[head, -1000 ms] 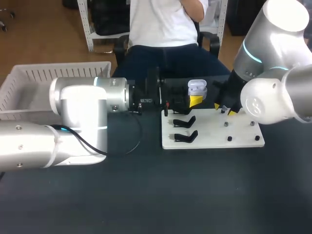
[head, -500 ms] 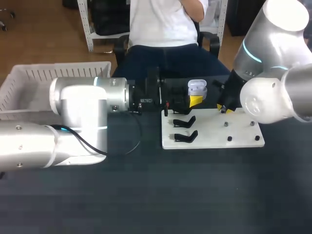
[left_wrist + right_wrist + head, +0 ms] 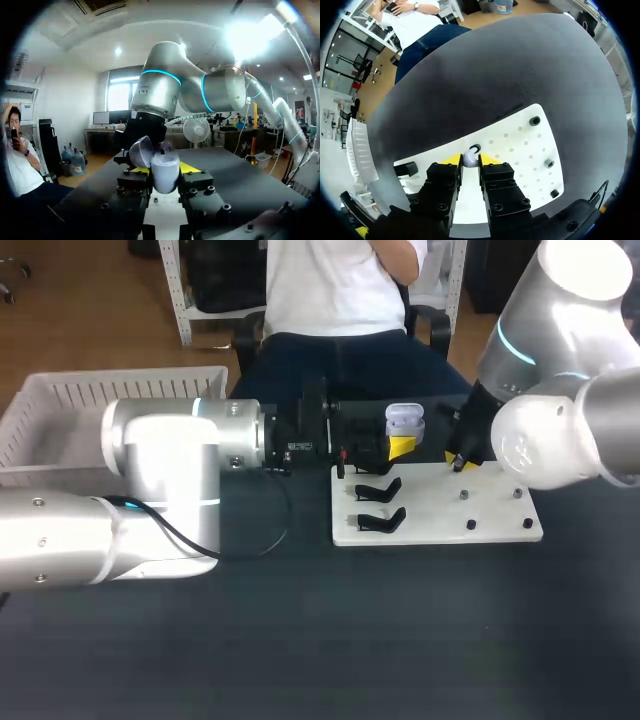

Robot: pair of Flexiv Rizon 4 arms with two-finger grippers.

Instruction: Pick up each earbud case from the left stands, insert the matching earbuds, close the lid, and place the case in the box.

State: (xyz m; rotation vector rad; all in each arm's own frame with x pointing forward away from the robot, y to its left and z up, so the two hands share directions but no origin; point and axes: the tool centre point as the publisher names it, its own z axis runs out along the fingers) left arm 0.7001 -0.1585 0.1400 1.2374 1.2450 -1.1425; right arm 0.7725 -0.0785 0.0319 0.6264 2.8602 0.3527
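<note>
White earbud case (image 3: 165,176), lid open, tipped back, upright, clamped in left gripper (image 3: 165,169) above white board's (image 3: 440,512) far-left edge. Small white earbud (image 3: 469,158) pinched in right gripper (image 3: 470,160) just over board. Three black stands (image 3: 380,489) on board's left. White slatted box (image 3: 60,405) on tabletop (image 3: 300,640), far left.

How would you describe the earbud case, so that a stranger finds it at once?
Find the white board on the dark table. At its far left corner, the left gripper holds the earbud case just beyond the black stands. It is the only small white rounded box, with lid open.
</note>
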